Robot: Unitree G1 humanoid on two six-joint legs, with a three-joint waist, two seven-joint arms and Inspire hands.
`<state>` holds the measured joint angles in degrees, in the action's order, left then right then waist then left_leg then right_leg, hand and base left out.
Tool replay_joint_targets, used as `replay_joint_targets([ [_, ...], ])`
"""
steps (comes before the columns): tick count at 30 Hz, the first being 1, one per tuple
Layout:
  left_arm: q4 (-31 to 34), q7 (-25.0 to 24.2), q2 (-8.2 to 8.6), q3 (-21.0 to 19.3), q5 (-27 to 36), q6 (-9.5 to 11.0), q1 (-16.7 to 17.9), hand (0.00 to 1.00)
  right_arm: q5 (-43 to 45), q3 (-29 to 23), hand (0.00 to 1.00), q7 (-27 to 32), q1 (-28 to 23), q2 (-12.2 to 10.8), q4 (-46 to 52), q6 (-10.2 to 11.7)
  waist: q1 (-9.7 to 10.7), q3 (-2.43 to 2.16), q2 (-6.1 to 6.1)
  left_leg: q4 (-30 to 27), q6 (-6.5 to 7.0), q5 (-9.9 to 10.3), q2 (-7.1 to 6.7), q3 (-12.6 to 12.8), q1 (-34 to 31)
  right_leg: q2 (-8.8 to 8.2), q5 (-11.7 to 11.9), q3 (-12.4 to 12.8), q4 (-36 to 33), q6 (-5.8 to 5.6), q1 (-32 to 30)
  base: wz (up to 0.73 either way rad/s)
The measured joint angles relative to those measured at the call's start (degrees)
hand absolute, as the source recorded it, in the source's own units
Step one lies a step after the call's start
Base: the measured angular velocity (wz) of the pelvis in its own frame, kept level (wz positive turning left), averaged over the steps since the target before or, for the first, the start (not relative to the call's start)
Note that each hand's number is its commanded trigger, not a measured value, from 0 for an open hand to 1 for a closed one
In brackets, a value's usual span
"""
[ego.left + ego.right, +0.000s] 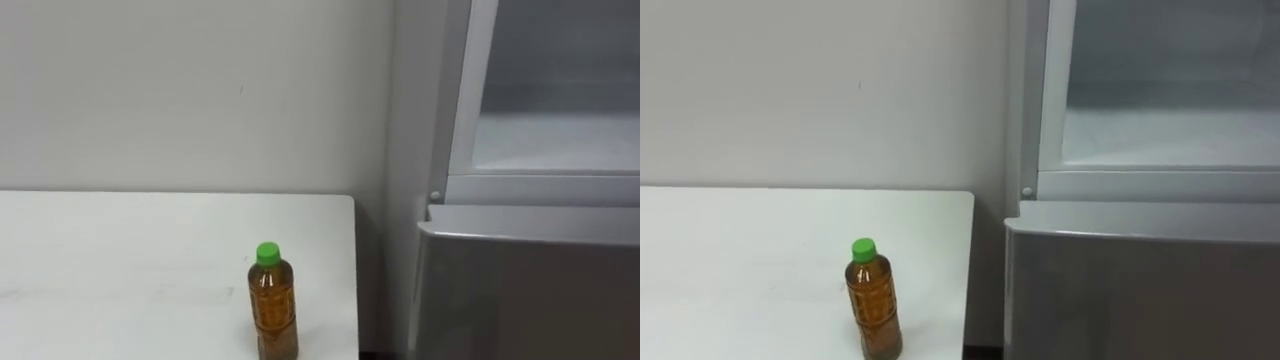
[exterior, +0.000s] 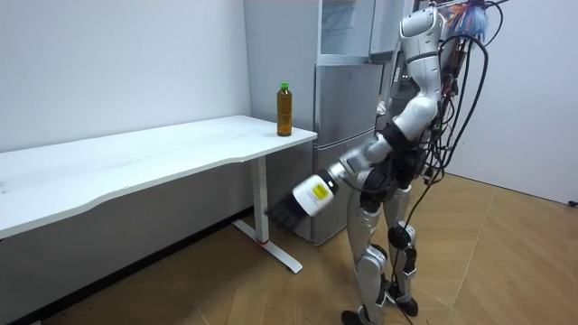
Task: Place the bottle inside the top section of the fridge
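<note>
Locate the bottle (image 1: 273, 305) upright on the white table (image 1: 120, 270), near the table's right end and close to its front edge; note its green cap (image 1: 267, 254) and amber contents. No hand is touching it. Locate the fridge (image 1: 530, 280) just right of the table; its lower door is closed, and the upper compartment (image 1: 555, 140) above it shows a pale interior. In the room view, the robot stands facing the fridge and table end; its left hand (image 2: 287, 213) hangs forward below tabletop level, beside the table leg (image 2: 263, 199); its fingers are fully open.
</note>
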<state>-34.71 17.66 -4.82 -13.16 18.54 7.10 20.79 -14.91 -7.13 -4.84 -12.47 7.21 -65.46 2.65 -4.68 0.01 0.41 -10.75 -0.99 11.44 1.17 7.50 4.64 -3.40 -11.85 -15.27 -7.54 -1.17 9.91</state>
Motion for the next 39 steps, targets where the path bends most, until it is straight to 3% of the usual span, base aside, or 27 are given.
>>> replay_joint_targets([
  [2, -5.0, -1.4, 0.03, 1.0, 0.0, 0.0, 0.1, 0.00, -0.1, 0.2, 0.00, 0.0, -0.1, 0.0, -0.4, 0.3, 0.2, 0.19, -0.37, -0.1, 0.04, 0.1, -0.02, 0.0, 0.0, -0.05, 0.0, -0.5, 0.0, -0.08, 0.0, 0.06],
  [10, -20.6, -6.3, 0.08, 3.5, -0.8, 0.2, -1.1, 0.00, -0.3, 2.1, 0.00, -0.7, 2.1, -0.1, -3.0, 1.1, 0.7, 0.23, -0.20, -0.5, 0.17, 0.3, -0.10, 0.0, -0.2, -0.17, -0.1, -0.6, -0.1, -0.14, 0.1, 0.00],
  [20, -24.2, -10.9, -0.26, 8.0, -8.1, -0.6, -5.0, 0.00, -0.3, 5.1, 0.00, -1.7, 3.6, -0.1, -3.3, 1.6, 2.5, 0.25, -0.32, -0.1, 0.18, 0.2, -0.12, 0.2, -0.2, -0.18, -0.1, -0.3, -0.1, -0.15, -0.2, 0.00],
  [22, -25.2, -11.9, -0.88, 9.3, -8.1, -0.6, -6.4, 0.00, -0.5, 6.9, 0.00, -2.7, 4.1, 0.0, -3.0, 2.4, 3.0, 0.06, -0.58, -0.3, 0.18, 0.2, -0.09, 0.2, -1.0, -0.17, -0.1, -0.2, -0.1, -0.14, -1.0, 0.00],
  [25, -25.2, -13.4, -1.18, 11.2, -7.9, -0.5, -6.9, 0.00, -0.4, 9.0, 0.00, -3.0, 4.1, -0.1, -1.8, 2.7, 3.2, 0.14, -0.57, -0.4, 0.18, 0.2, -0.14, 0.6, -1.0, -0.24, -0.1, 0.1, -0.2, -0.16, -1.1, -0.05],
  [39, -26.9, -19.4, -2.37, 11.8, -7.9, 0.4, -8.1, 0.00, -0.3, 10.8, 0.00, -5.5, 5.5, -0.1, 5.2, 3.8, 3.0, 0.35, -1.26, 0.0, 0.22, 0.3, -0.04, 1.3, -1.0, -0.27, -0.1, 1.0, -0.9, -0.21, -2.0, -0.03],
])
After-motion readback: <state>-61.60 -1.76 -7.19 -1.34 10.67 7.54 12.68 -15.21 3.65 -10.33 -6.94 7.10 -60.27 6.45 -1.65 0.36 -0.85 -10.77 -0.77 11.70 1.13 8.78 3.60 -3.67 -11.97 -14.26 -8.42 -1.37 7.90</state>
